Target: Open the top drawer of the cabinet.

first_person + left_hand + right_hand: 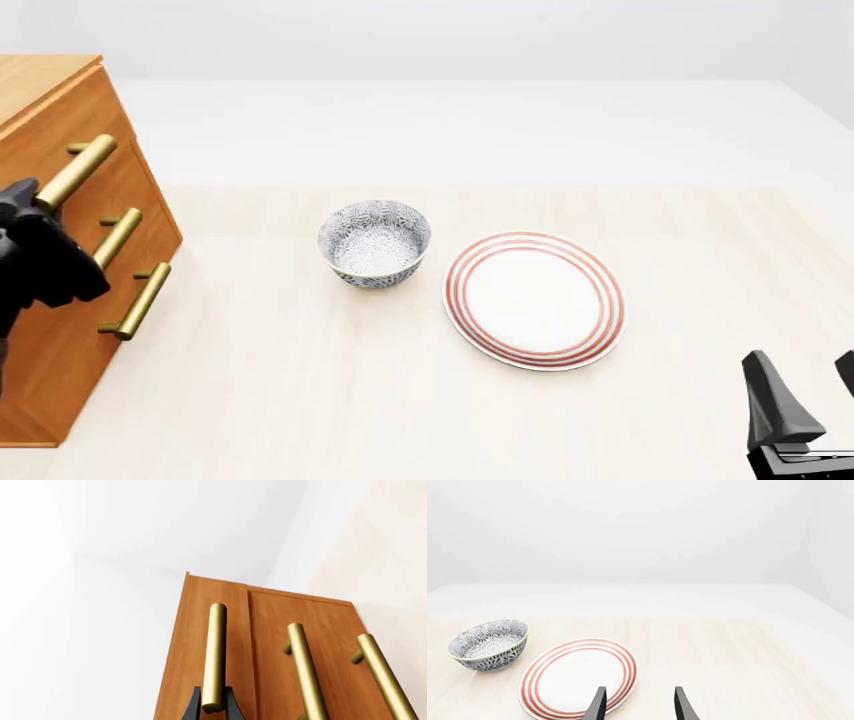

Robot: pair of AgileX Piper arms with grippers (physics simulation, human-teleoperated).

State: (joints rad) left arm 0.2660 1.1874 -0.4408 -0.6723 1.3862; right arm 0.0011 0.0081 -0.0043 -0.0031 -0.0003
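The orange-brown cabinet stands at the table's left edge with three brass bar handles. Its top drawer sits shut, flush with the two lower fronts, as the left wrist view shows on the top drawer. My left gripper is shut on the near end of the top handle. In the left wrist view, the black fingers of the left gripper sit either side of that brass bar. My right gripper hangs open and empty at the front right.
A blue-patterned bowl stands mid-table, with a red-ringed white plate to its right. The right gripper is near the plate's front edge, with the bowl further off. A white wall lies behind.
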